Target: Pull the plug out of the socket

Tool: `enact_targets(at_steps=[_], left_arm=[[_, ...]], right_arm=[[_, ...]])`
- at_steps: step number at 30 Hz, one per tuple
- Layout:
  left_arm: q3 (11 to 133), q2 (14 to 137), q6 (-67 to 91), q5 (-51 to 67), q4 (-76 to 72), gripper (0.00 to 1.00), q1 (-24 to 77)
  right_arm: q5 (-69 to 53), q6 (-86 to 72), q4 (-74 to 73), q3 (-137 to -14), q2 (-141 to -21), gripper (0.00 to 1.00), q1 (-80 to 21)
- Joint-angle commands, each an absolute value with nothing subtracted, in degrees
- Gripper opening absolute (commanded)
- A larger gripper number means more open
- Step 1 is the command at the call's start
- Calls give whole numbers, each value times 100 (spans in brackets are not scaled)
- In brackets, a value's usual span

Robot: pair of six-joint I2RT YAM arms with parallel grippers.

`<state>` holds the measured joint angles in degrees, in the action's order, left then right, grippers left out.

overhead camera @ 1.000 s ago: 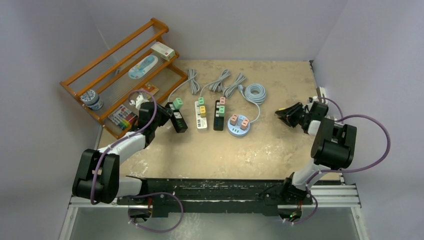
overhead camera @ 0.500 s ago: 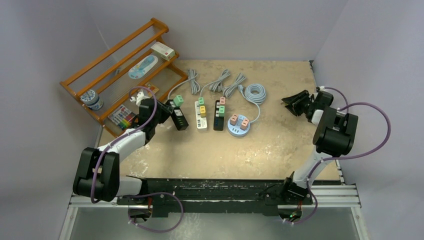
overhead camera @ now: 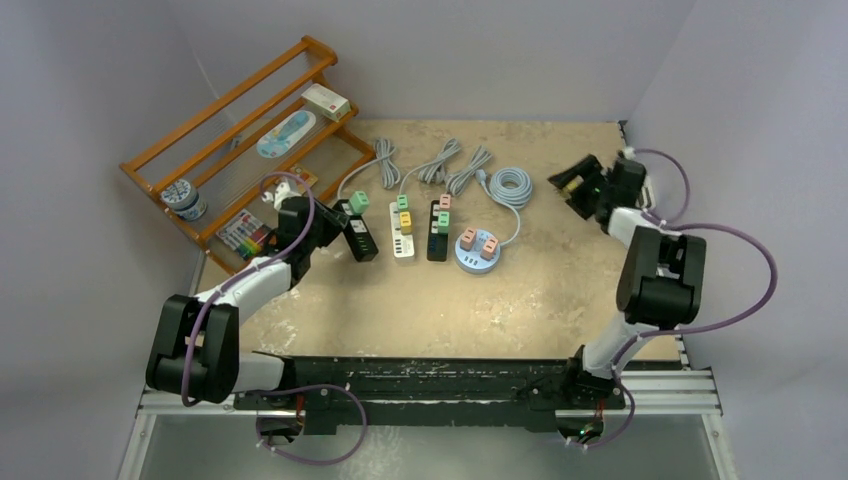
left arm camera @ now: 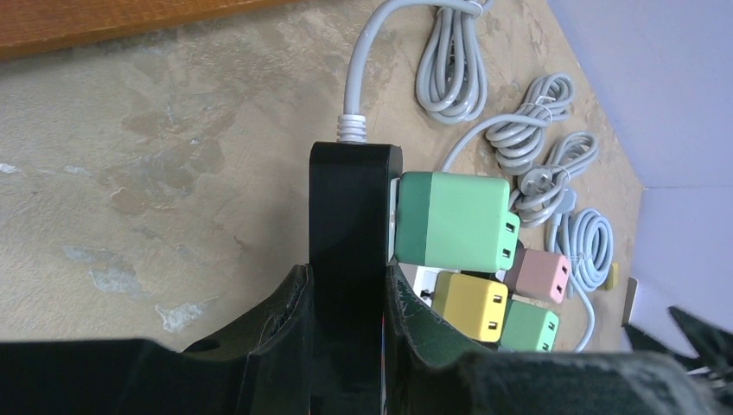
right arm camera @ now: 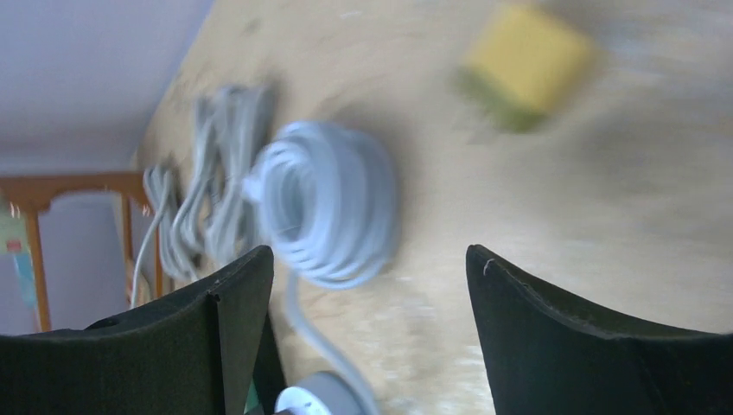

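Lilac walls (overhead camera: 450, 50) (wooden rack (overhead camera: 220, 105) alongside)

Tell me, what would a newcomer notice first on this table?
Probably the row of power strips studded with pastel plugs, mid-table beside a wooden rack. At its left end, the left jaws are clamped on a black power strip carrying a green plug. Far right, the right jaws stand open near a loose, blurred yellow sponge.

We see black power strip (left arm camera: 350, 207) clamped in left gripper (left arm camera: 346, 275); green plug (left arm camera: 449, 220) seated in it, just past fingertips.
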<state>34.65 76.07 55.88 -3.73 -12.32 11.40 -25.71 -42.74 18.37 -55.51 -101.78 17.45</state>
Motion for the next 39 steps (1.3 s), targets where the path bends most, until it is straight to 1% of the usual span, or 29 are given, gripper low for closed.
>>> enact_targets(at_steps=[1,3,6,11,13,18,23,26,31,34,36,37,38,39], left_arm=[[3880,7545,5362,-52,-1625,0,1125],[3963,7494,5268,-26,-1528,0,1121],[4103,7331,5058,-1,-1322,0,1125],[4274,7103,4702,96,-1012,0,1121],[4314,7047,4637,163,-963,0,1125],[4315,6998,4614,259,-966,0,1125],[4301,7007,4632,366,-1006,0,1123],[4273,6963,4641,338,-1002,0,1127],[4258,6847,4632,178,-942,0,1126],[4249,6827,4632,143,-907,0,1125],[4252,6828,4635,123,-892,0,1129],[4246,6828,4647,119,-888,0,1126],[4245,6829,4653,106,-895,0,1125],[4245,6827,4658,106,-899,0,1123]], right_arm=[[-1003,-3406,1354,-6390,-9298,83,77],[-1001,-3048,1593,-6625,-9212,83,-497],[-1465,-2405,1846,-7057,-9347,85,-1173],[-1205,-1734,1420,-8185,-10097,86,-2325],[-1402,-1779,1403,-8587,-10463,86,-2690],[-2074,-1944,1144,-9775,-11554,86,-3266],[-2247,-1742,613,-10933,-12447,86,-3671],[-2552,-1858,598,-11133,-12623,85,-3707],[-2655,-1959,504,-10979,-12614,82,-3753],[-2665,-2011,549,-10727,-12532,76,-3760],[-2720,-2085,641,-10565,-12474,68,-3759],[-2761,-2124,683,-10484,-12458,59,-3757],[-2827,-2153,715,-10456,-12457,46,-3757],[-2884,-2180,730,-10455,-12460,31,-3759]])
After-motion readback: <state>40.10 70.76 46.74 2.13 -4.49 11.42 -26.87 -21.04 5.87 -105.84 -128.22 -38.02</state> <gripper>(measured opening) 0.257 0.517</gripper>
